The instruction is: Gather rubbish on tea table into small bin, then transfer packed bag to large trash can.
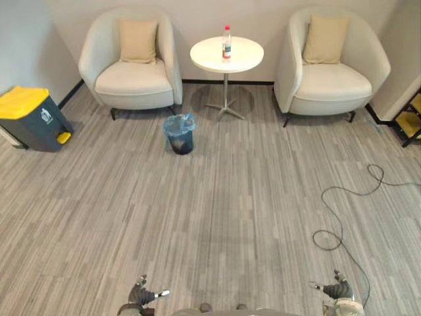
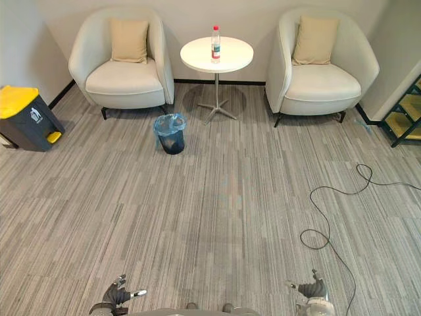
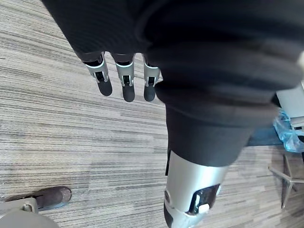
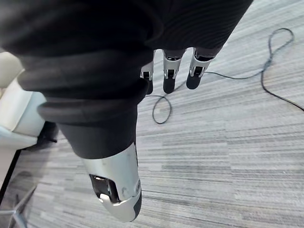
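Note:
A plastic bottle with a red cap stands upright on the round white tea table between two armchairs at the far side of the room. A small dark bin lined with a blue bag sits on the floor left of the table's foot. The large grey trash can with a yellow lid stands by the left wall. My left hand and right hand hang low at the near edge, far from the table. Both are open with straight fingers and hold nothing.
Two cream armchairs with cushions flank the table. A shelf stands at the far right wall. Wide grey striped carpet lies between me and the table.

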